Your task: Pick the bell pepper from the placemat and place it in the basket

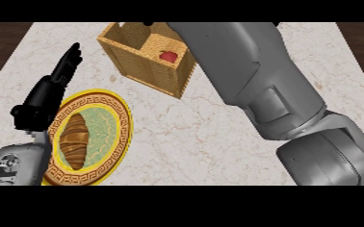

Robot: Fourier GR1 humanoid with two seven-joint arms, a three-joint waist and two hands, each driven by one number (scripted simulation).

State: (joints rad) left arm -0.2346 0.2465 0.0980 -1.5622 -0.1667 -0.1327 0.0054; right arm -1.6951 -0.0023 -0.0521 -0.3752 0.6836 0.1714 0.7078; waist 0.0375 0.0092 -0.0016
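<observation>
A red bell pepper (168, 56) lies inside the woven basket (146, 67) at the back of the counter, in its right part. My right forearm (245, 72) stretches from the lower right across the basket's far right corner. Only a small black bit of the right hand (148, 24) shows above the basket's far rim, at the view's top edge. A round yellow-rimmed placemat (117, 125) at the left carries a brown croissant (74, 139). My left hand (50, 91) rests open at the left edge beside the placemat, fingers straight and pointing away.
The marble counter (192, 139) runs between the placemat and my right arm. Dark wood shows past the counter's left and right far corners. The basket has tall walls.
</observation>
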